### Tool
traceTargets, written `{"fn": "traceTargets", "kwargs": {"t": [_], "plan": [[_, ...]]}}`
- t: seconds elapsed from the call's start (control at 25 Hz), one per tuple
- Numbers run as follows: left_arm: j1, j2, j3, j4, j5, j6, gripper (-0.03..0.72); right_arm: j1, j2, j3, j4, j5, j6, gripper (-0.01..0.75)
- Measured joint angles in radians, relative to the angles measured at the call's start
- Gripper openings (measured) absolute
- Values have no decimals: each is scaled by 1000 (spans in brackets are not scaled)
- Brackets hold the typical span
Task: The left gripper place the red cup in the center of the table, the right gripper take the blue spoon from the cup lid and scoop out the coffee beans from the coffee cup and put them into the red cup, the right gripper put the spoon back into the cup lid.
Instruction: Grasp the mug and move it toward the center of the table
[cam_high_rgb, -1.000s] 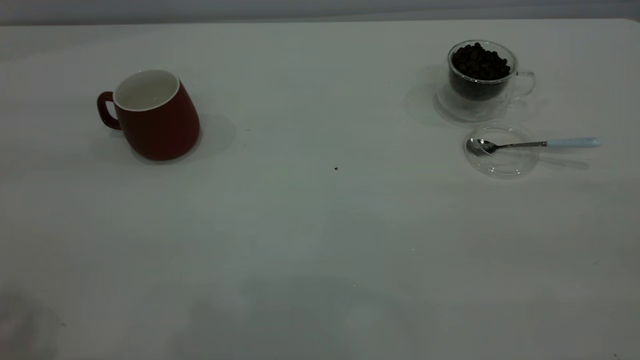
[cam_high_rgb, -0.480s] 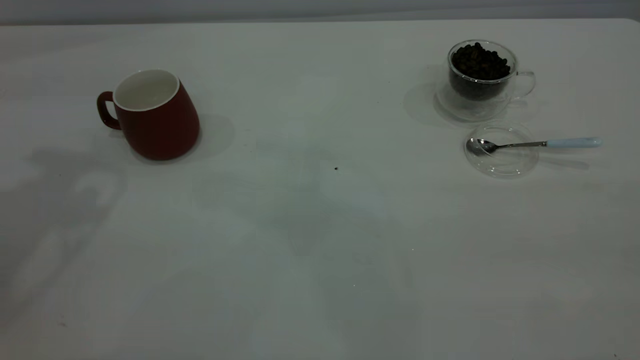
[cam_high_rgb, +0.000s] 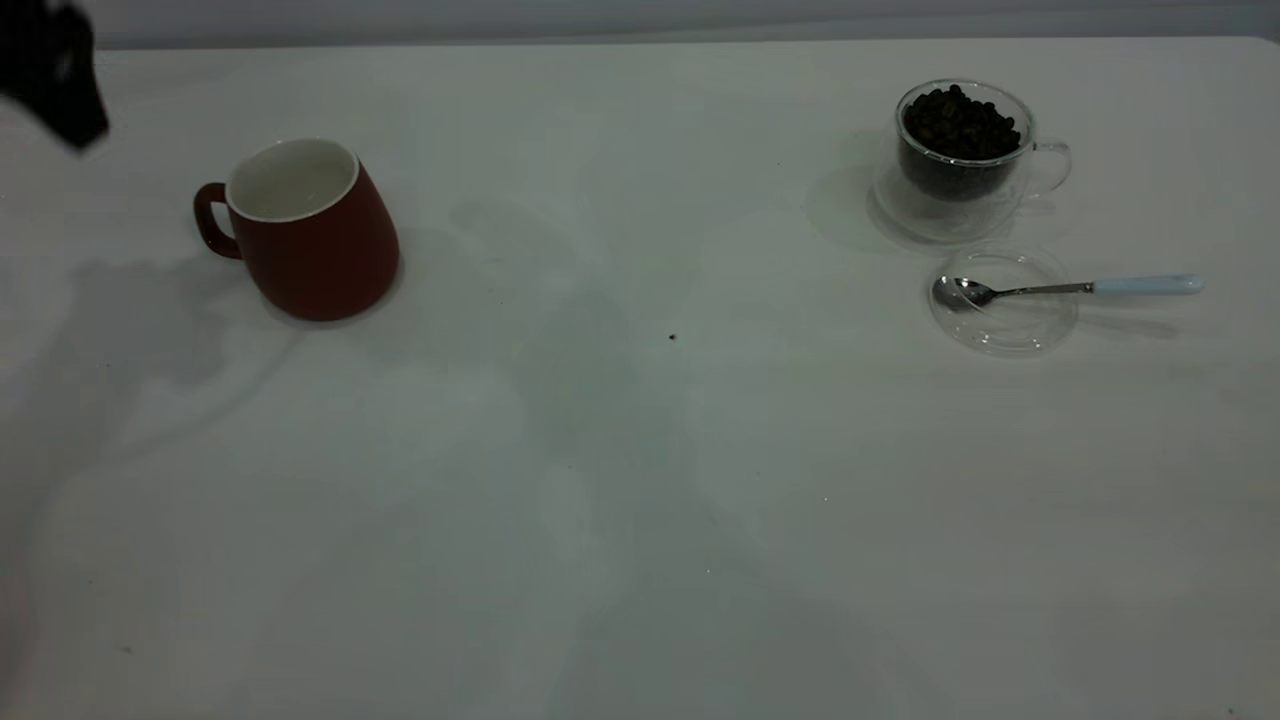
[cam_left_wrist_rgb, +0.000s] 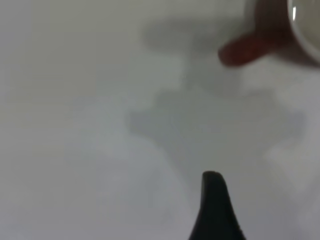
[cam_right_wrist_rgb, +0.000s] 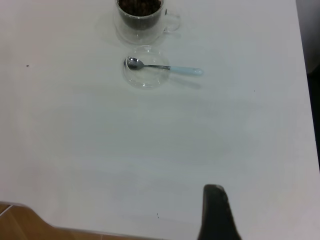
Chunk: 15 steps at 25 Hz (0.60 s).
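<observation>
The red cup (cam_high_rgb: 310, 240) stands upright at the table's (cam_high_rgb: 640, 480) left, handle pointing left; its handle (cam_left_wrist_rgb: 245, 50) shows in the left wrist view. My left gripper (cam_high_rgb: 50, 70) hangs above the far left corner, up and left of the red cup and apart from it. At the right, the coffee cup (cam_high_rgb: 960, 165) holds coffee beans (cam_high_rgb: 960, 120). In front of it lies the cup lid (cam_high_rgb: 1003, 318) with the blue spoon (cam_high_rgb: 1070, 288) across it, handle pointing right. My right gripper (cam_right_wrist_rgb: 215, 215) is far from the coffee cup (cam_right_wrist_rgb: 142, 20), lid (cam_right_wrist_rgb: 145, 77) and spoon (cam_right_wrist_rgb: 165, 67), near the table's edge.
A tiny dark speck (cam_high_rgb: 671, 337) lies near the table's middle. The table's right edge (cam_right_wrist_rgb: 307, 100) and a wooden floor strip (cam_right_wrist_rgb: 20, 225) show in the right wrist view. Arm shadows fall across the left and middle of the tabletop.
A dark part of my left arm has come into the exterior view at the upper left. Its shadow has shifted toward the red cup. Cups, lid and spoon have not moved.
</observation>
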Motion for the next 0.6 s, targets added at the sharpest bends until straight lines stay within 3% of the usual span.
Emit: {"fn": "traceTargets", "kwargs": {"t": [0.28,0.6], "plan": [[0,117,-28,137,-106,100,587,0,0,0,0,0,0,531],[-8,219,-193,130,-49,157,587,0,0,0,0,0,0,531]]}}
